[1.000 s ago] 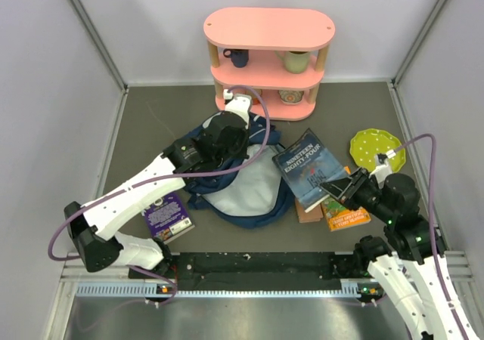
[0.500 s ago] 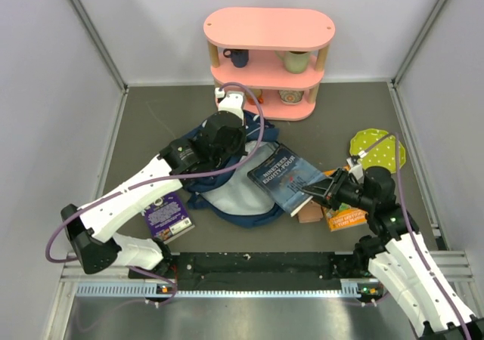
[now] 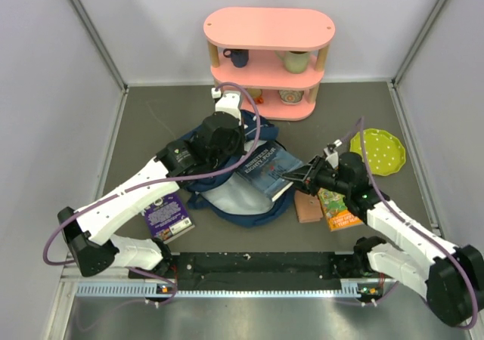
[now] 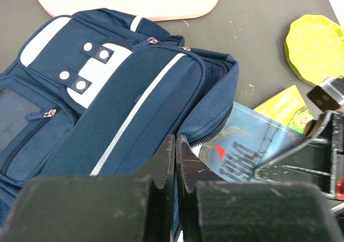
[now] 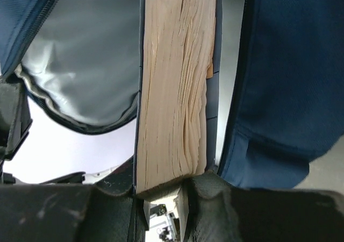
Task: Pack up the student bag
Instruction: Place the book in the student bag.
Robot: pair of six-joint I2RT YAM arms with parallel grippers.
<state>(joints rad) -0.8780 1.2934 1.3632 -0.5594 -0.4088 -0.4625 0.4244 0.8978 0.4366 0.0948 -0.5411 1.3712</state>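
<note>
The navy student bag (image 3: 240, 196) lies at the table's middle, its mouth open and its pale lining showing. In the left wrist view its striped front pocket (image 4: 123, 97) fills the left and middle of the frame. My left gripper (image 3: 231, 149) is shut on the bag's zipper edge (image 4: 176, 145) and holds the mouth open. My right gripper (image 3: 297, 177) is shut on a blue paperback book (image 3: 265, 166), held tilted over the bag's mouth. In the right wrist view the book's page edge (image 5: 173, 91) stands between the fingers (image 5: 177, 187), with the pale lining (image 5: 86, 59) to its left and navy fabric to its right.
A pink shelf (image 3: 268, 30) with cups stands at the back. A yellow-green dotted plate (image 3: 378, 151) lies at the right. An orange book (image 3: 340, 211) and a brown one (image 3: 306, 206) lie under my right arm. A purple book (image 3: 168, 213) lies left of the bag.
My right gripper has carried the blue book leftward from beside the bag to over its open mouth. My left gripper has kept hold of the bag's edge, shifting slightly back.
</note>
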